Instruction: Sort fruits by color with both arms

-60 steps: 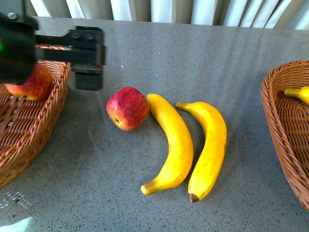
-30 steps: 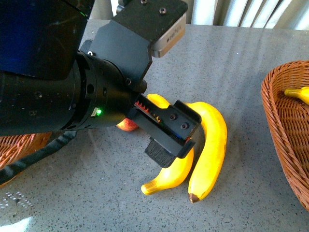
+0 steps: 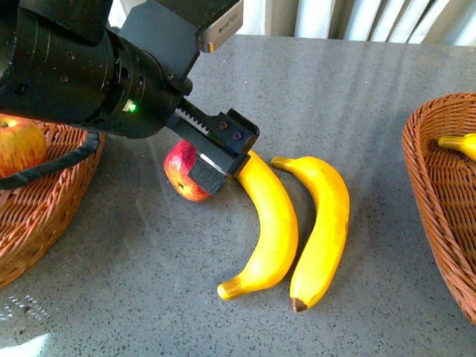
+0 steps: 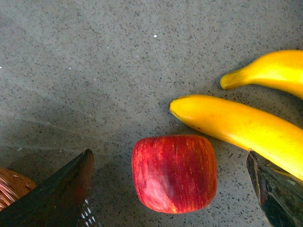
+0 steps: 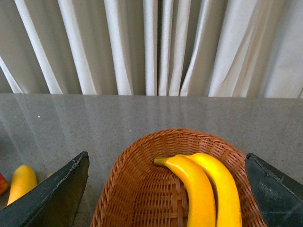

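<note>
– Red is the colour under the hand now. The left claw (image 4: 169, 156) hangs over the red apple (image 4: 174, 173) on the grey table (image 3: 357, 89), so I judge this is the reach before the grasp.
– How far open is it?
– Spread wide. In the left wrist view one finger (image 4: 61, 194) stands on each side of the apple, both apart from it. It holds nothing.
– Where does the apple lie?
– On the table. The nearer banana (image 3: 271, 223) is just beside it at 3 o'clock, and I cannot tell if they touch. A second banana (image 3: 323, 230) lies beyond. The left wicker basket (image 3: 44, 223), at 9 o'clock from the apple, already has one apple (image 3: 18, 145) in it.
– The next move?
– I think the claw must go lower, close on the apple without pushing the banana, and carry it toward 9 o'clock.
– And the right claw (image 5: 164, 158)?
– Also spread and empty, above the right wicker basket (image 5: 137, 198), where two bananas (image 5: 208, 189) lie.
</note>
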{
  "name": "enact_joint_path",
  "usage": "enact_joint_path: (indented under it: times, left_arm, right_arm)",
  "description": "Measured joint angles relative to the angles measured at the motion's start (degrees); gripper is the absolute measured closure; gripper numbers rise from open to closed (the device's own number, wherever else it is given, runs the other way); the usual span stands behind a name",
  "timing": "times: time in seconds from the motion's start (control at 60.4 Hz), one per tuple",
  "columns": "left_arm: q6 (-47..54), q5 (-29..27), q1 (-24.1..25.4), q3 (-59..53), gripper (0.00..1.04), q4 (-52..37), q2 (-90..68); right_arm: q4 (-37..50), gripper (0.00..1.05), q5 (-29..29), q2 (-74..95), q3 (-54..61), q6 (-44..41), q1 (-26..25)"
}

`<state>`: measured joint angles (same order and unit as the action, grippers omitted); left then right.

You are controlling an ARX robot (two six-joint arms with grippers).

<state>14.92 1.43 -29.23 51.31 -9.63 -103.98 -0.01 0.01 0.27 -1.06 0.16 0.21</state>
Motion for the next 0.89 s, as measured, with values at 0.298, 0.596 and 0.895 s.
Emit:
enact_joint_path:
  times: [0.298, 0.596, 0.895]
  left_arm:
    - [-1.7, 0.5, 0.5, 0.6, 0.09, 0.4, -2.8]
    - [-2.4, 0.4, 0.7, 2.1, 0.09, 0.6, -5.3]
    - [-2.9, 0.1, 1.2, 2.6, 0.09, 0.6, -8.6]
  right_arm:
    - [0.0, 0.09, 0.0, 0.0, 0.0, 0.0, 0.0]
    - [0.0, 0.09, 0.0, 0.0, 0.0, 0.0, 0.0]
    - [0.0, 0.09, 0.0, 0.0, 0.0, 0.0, 0.0]
